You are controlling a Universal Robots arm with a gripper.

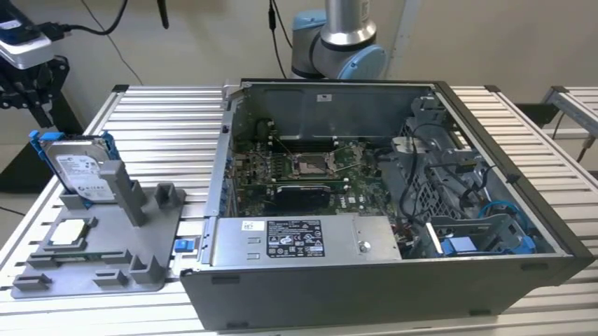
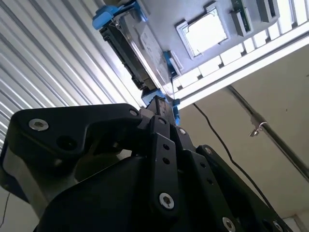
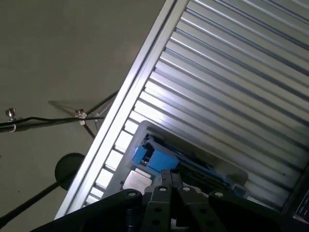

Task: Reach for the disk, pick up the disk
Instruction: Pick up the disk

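Note:
The disk stands on edge in a grey holder on the exterior view's left. It is silver-grey, has a white label and sits in a blue bracket. My gripper hangs above it and a little further towards the exterior view's left, apart from it. Both wrist views look down past the black fingers at the disk. The fingertips lie close together with nothing between them, so the gripper is shut and empty.
A small silver square chip lies flat on the holder beside the disk. An open computer case takes up the middle and the exterior view's right of the slatted table. The table's edge and the floor lie just beyond the holder.

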